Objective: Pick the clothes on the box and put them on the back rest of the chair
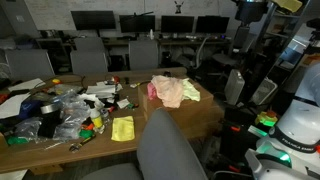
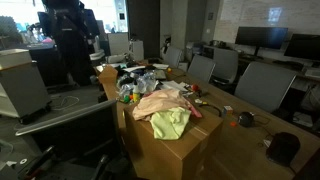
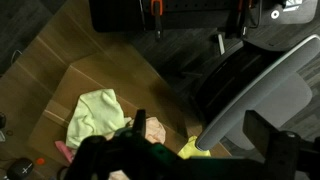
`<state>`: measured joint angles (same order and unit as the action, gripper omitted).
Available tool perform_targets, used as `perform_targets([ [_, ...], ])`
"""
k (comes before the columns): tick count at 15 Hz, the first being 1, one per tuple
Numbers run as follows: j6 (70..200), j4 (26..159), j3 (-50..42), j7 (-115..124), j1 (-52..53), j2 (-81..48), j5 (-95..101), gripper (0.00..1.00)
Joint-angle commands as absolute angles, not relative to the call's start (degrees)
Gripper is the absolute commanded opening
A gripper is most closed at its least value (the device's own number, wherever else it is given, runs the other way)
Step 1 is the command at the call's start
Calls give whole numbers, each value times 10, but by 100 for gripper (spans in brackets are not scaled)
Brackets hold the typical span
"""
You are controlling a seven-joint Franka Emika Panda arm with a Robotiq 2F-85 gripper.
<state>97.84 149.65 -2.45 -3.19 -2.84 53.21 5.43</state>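
Note:
A pile of clothes lies on top of a cardboard box (image 1: 200, 115) (image 2: 170, 150): a pink piece (image 1: 168, 90) (image 2: 158, 102) and a yellow-green piece (image 2: 171, 123) (image 3: 95, 115). The pink piece also shows in the wrist view (image 3: 153, 130). A grey office chair (image 1: 170, 148) stands next to the box, and its back rest fills the right of the wrist view (image 3: 265, 85). My gripper (image 3: 200, 125) is open and empty. It hangs high above the box's edge and the chair's back rest. I can make it out in the exterior views.
The wooden table (image 1: 60, 155) carries a heap of clutter (image 1: 65, 110) and a small yellow cloth (image 1: 122, 128) (image 3: 195, 148). More grey chairs (image 2: 262, 82) ring the table. Monitors (image 1: 95, 20) stand at the back. White machines (image 1: 295, 125) stand near the box.

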Motion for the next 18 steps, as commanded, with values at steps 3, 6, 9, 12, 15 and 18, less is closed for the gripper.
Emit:
perform_targets([
  [3,978,1489,-26,-30,-25,533,56,100],
  [6,978,1488,-26,-30,-25,534,56,100],
  [9,979,1476,-28,-34,-24,520,57,100],
  [12,991,1436,-27,-34,-23,467,58,100],
  [15,1045,1389,-24,-21,-23,395,52,100],
  [18,1127,1348,-20,3,-28,311,47,100],
])
